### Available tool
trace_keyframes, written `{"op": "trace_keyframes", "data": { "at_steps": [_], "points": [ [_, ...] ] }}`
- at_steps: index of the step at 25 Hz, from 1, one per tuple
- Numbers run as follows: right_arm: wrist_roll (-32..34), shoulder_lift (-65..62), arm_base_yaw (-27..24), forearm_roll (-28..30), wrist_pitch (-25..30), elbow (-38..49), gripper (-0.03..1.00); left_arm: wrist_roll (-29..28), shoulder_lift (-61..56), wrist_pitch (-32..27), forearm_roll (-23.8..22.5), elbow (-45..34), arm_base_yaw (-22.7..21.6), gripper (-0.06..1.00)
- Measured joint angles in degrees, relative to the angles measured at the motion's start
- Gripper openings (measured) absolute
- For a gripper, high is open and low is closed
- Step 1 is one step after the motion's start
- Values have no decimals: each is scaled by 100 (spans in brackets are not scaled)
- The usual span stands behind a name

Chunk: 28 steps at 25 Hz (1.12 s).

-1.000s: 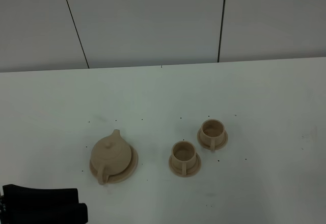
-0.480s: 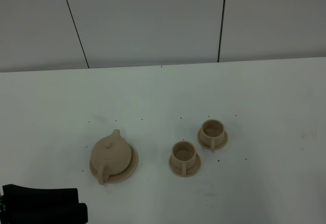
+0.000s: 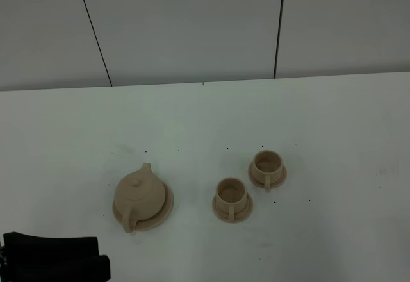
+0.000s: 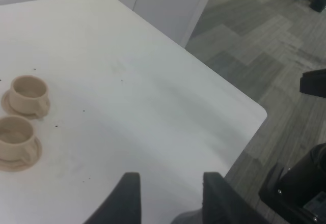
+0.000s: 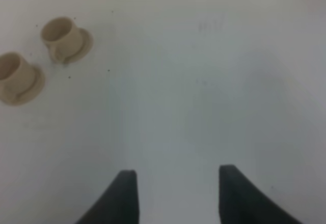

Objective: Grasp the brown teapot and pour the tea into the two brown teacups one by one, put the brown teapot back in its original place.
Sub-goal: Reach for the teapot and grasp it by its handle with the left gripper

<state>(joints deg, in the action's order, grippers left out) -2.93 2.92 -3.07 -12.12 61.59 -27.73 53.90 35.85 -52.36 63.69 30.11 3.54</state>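
The brown teapot stands on its wide tan saucer disc at the left of the white table. To its right, the two brown teacups each rest on a small saucer. Both cups also show in the left wrist view and in the right wrist view. My left gripper is open over bare table, well away from the cups. My right gripper is also open with nothing between its fingers. Only a black part of the left arm shows in the high view, at the front left corner.
The white table runs back to a grey panelled wall. In the left wrist view the table's edge drops to a grey tiled floor, with black equipment beside it.
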Motion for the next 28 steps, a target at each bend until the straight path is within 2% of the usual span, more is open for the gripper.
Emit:
{"op": "trace_keyframes", "data": {
  "at_steps": [10, 17, 23, 28],
  "points": [
    [0, 0, 0, -41, -9, 0, 36, -789, 84, 660, -135, 0, 0, 36],
    [0, 0, 0, -43, -9, 0, 36, -1187, 1268, 735, -567, 136, 0, 36],
    [0, 0, 0, -43, -9, 0, 36, -1366, 2372, 470, -751, 945, 0, 34],
    [0, 0, 0, -43, -9, 0, 36, -1366, 2973, -140, -931, 1620, 0, 33]
  ]
}}
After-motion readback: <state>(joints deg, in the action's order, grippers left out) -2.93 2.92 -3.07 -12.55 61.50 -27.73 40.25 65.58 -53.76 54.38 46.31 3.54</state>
